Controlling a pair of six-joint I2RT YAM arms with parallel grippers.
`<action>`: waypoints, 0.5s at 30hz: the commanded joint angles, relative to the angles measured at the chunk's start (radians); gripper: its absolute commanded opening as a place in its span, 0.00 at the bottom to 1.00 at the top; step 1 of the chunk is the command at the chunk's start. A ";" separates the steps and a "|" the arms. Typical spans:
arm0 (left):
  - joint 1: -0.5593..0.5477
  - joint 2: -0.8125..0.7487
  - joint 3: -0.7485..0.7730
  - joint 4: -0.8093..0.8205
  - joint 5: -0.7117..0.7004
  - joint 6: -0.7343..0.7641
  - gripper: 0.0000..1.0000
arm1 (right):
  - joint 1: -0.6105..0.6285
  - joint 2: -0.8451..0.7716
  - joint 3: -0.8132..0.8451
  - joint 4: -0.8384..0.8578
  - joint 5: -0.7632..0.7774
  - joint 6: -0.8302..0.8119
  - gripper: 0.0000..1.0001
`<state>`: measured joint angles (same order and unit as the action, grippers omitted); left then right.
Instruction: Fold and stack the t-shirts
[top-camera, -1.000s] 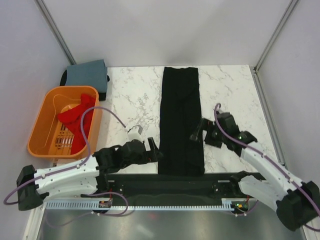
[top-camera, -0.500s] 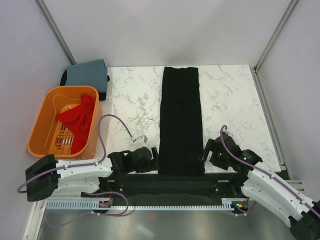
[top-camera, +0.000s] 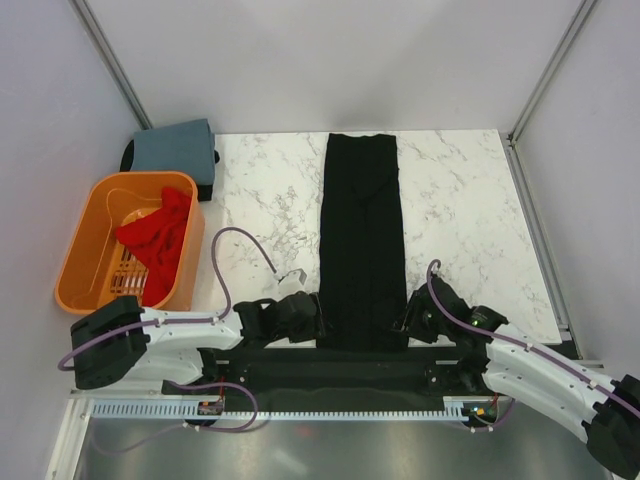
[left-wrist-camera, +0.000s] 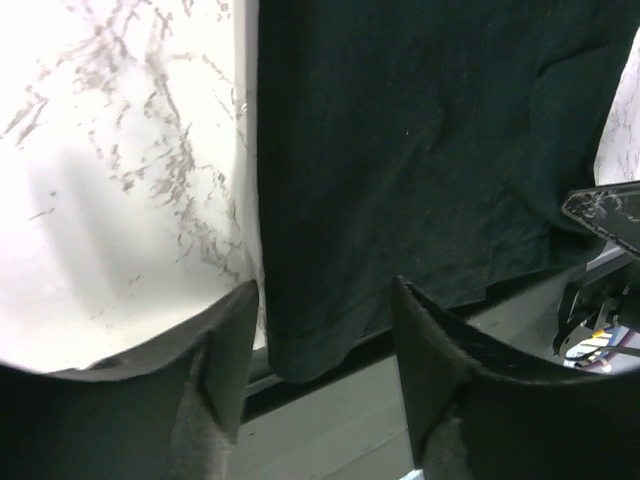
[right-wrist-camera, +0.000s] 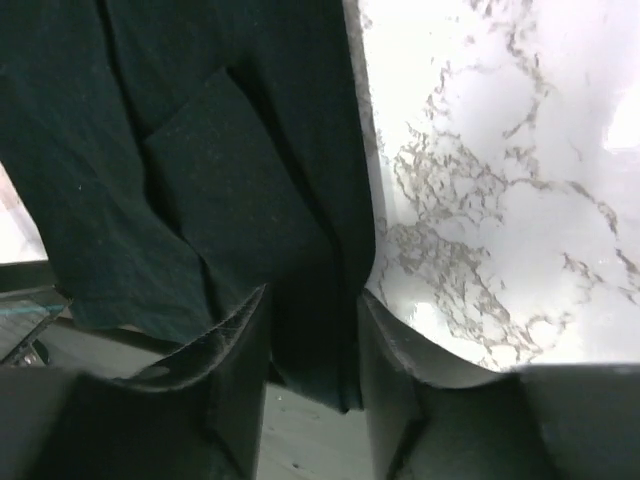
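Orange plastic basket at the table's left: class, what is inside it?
A crumpled red garment lies inside the orange plastic basket, draped over its slotted floor. Anything beneath the red cloth is hidden.

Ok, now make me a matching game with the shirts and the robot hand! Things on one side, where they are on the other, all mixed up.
Things:
1. black shirt
2. red shirt
3. grey shirt
4. left gripper

Places:
A. in the orange basket
B. folded at the far left corner of the table
C. at the black shirt's near left corner, open around its hem
D. laid out long down the middle of the table

Pairs: 1-D, 2-A, 3-B, 4-C.
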<state>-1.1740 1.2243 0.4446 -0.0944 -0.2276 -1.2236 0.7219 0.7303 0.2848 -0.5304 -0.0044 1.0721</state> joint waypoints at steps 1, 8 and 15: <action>-0.007 0.061 -0.003 0.005 -0.006 -0.001 0.59 | 0.008 0.015 -0.058 0.038 0.006 0.018 0.41; -0.007 0.136 0.034 0.042 -0.001 0.027 0.08 | 0.010 0.037 -0.064 0.079 -0.017 0.002 0.16; -0.044 0.075 0.039 -0.026 0.028 -0.005 0.02 | 0.020 -0.005 -0.026 0.011 -0.069 -0.032 0.00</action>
<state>-1.1820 1.3342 0.4778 -0.0395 -0.2050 -1.2186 0.7269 0.7456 0.2466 -0.4473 -0.0338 1.0645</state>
